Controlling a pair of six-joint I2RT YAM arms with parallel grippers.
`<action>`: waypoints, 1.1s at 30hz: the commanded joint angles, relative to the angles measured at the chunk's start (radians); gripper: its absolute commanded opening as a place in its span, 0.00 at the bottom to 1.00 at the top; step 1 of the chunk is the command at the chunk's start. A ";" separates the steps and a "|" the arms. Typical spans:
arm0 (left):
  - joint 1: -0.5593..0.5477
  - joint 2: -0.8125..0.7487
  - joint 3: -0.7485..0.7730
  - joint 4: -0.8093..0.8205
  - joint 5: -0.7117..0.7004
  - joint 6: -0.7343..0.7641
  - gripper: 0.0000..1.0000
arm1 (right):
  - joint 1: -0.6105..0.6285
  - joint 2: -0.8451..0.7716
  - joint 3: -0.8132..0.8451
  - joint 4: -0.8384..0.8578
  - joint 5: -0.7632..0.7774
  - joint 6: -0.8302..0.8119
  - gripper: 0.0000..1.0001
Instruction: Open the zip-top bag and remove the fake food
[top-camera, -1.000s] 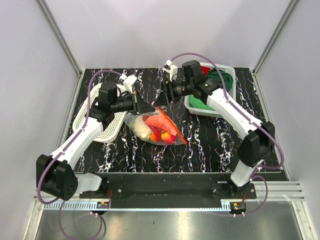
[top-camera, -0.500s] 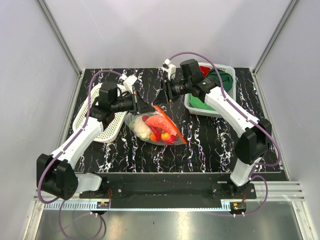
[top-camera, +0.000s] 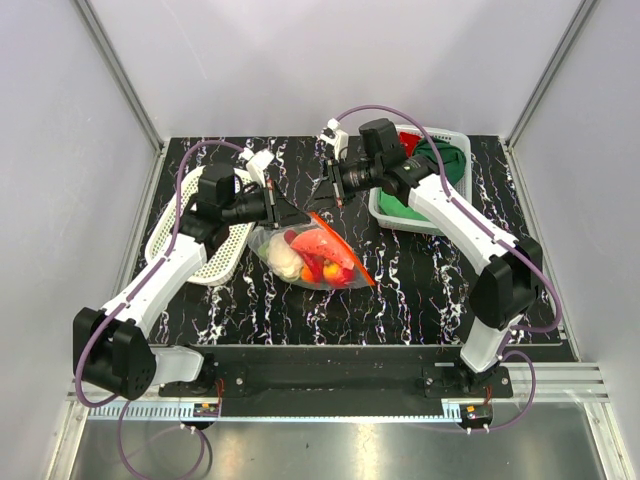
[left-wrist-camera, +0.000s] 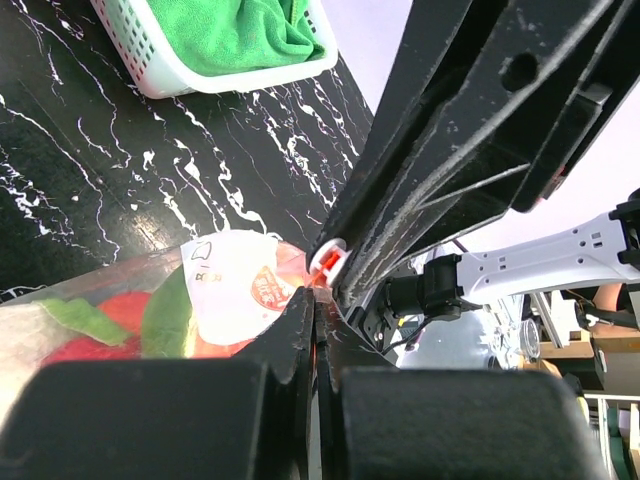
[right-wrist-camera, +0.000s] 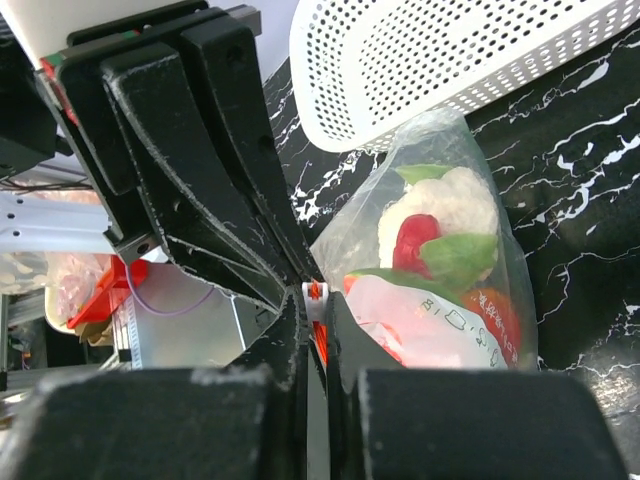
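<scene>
The zip-top bag (top-camera: 300, 268) lies mid-table, clear, with its orange-red zip strip (top-camera: 345, 250) running along the right side. The fake food (top-camera: 318, 262) shows through it: a pale cabbage (right-wrist-camera: 455, 205), a red fruit (right-wrist-camera: 415, 240) and green pieces. My left gripper (top-camera: 291, 215) is shut on the bag's top corner (left-wrist-camera: 314, 305). My right gripper (top-camera: 320, 204) meets it tip to tip from the right and is shut on the white zip slider (right-wrist-camera: 316, 292). In the left wrist view that slider (left-wrist-camera: 328, 260) sits just beyond my left fingertips.
A white mesh basket (top-camera: 215, 262) lies tilted at the left, touching the bag's left side (right-wrist-camera: 450, 60). A white basket (top-camera: 400, 222) with green and red cloths stands at the back right, under the right arm. Grey walls enclose the table.
My right gripper has gone from open to shut, closing on the zip slider, and its arm has edged slightly left. The left gripper and the bag stay put.
</scene>
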 joint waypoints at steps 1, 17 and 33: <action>-0.003 -0.025 0.019 -0.003 -0.011 0.041 0.00 | 0.007 -0.025 -0.016 0.042 0.003 0.009 0.00; -0.003 -0.034 0.055 -0.069 -0.036 0.150 0.55 | 0.004 -0.027 0.010 0.035 -0.102 0.026 0.00; 0.013 -0.045 -0.059 0.184 -0.042 -0.051 0.00 | -0.002 -0.071 -0.073 0.030 -0.014 0.001 0.00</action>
